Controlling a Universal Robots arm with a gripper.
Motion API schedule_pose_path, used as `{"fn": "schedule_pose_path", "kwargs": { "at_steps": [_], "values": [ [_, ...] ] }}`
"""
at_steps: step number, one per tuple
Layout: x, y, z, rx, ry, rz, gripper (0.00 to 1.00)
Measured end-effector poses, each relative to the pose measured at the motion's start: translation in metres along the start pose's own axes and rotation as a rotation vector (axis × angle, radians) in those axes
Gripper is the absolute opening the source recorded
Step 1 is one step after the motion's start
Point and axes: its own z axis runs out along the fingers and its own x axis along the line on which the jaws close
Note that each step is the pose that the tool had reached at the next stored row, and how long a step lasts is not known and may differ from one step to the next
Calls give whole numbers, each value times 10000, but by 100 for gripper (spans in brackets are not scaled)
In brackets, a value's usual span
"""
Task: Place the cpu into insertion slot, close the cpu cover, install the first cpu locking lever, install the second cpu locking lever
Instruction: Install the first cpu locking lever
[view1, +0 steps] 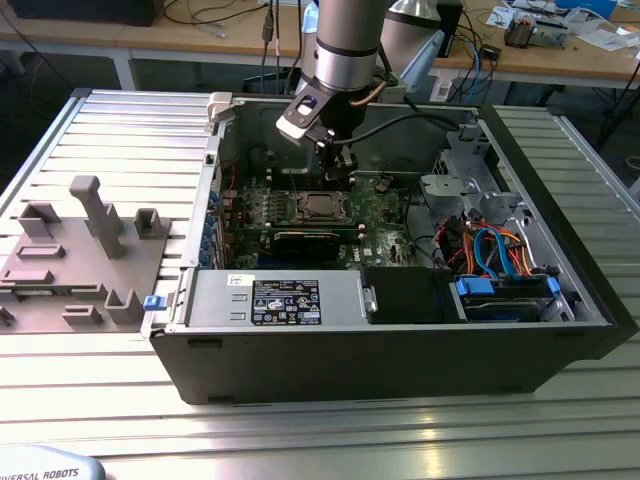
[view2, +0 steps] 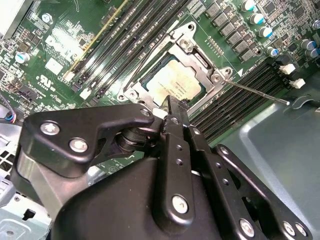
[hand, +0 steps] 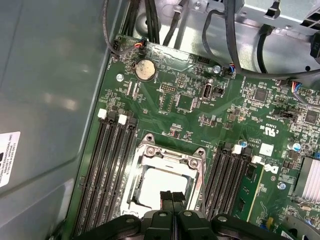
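The cpu (view2: 172, 84) lies in the insertion slot (view2: 131, 94) on the green motherboard, its silver top showing. The cpu cover (view2: 197, 50), a silvery frame, lies down around it. One thin locking lever (view2: 256, 91) sticks out over the memory slots; another (view2: 150, 50) runs along the opposite side of the socket. My gripper (view2: 167, 107) hangs just above the socket's edge with its black fingers together and nothing between them. In the first wrist view the gripper (hand: 171, 196) stands over the cpu (hand: 155, 182) and the cover (hand: 167, 154). The exterior view has the gripper (view1: 338, 168) above the socket (view1: 318, 206).
The open computer case (view1: 400, 350) lies on a ribbed metal table. Memory slots (hand: 107, 165) flank the socket on both sides. Cables (view1: 490, 250) and a drive bay fill the exterior view's right of the case. A grey fixture (view1: 80, 250) stands at the exterior view's left.
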Motion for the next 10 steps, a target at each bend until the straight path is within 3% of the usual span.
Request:
{"fn": "schedule_pose_path", "kwargs": {
  "at_steps": [10],
  "values": [
    [0,0,0,-3,-9,-411,11]
  ]
}}
